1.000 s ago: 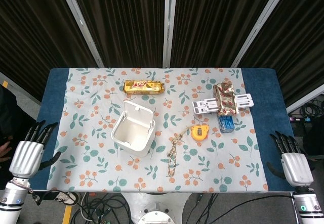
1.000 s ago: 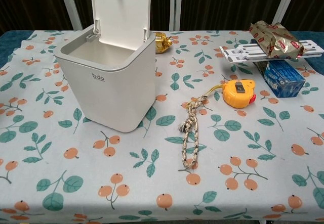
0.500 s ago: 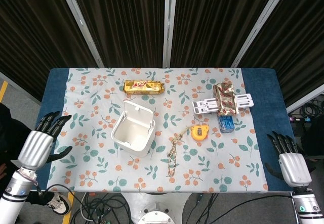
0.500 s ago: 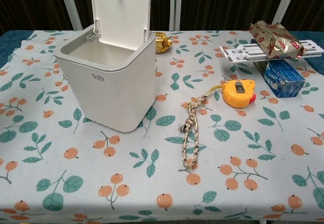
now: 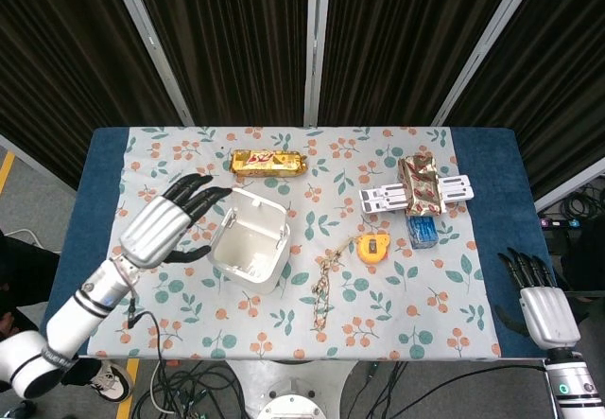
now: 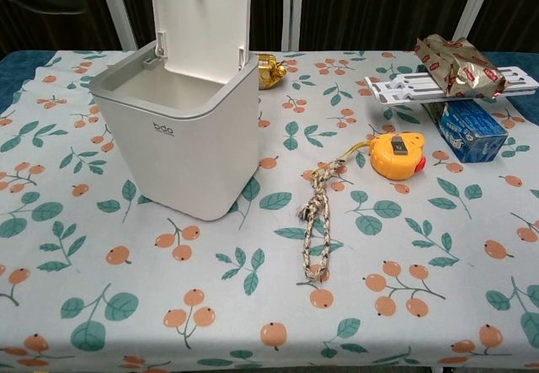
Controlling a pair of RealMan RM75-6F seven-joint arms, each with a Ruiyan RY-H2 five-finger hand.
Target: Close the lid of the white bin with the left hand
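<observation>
While our left hand (image 5: 163, 226) is hovering just beside the white bin (image 5: 248, 246), fingers (image 5: 197, 193) spread and grasping nothing, we are noting the bin sitting left of centre on the desk (image 5: 482, 168), its lid (image 6: 200, 21) standing upright on a rear hinge. We are judging the lid light, stiff plastic, likely smooth and slippery, so we are planning to press on its top edge or back face rather than pinch it; the bin itself looks light enough to slide under a hard push. Open cloth is lying to the left and in front of the bin, giving room to move; a gold snack bar (image 5: 269, 162) is lying just behind it. Our right hand (image 5: 545, 305) is resting off the desk's right edge, fingers released and extended, holding nothing.
</observation>
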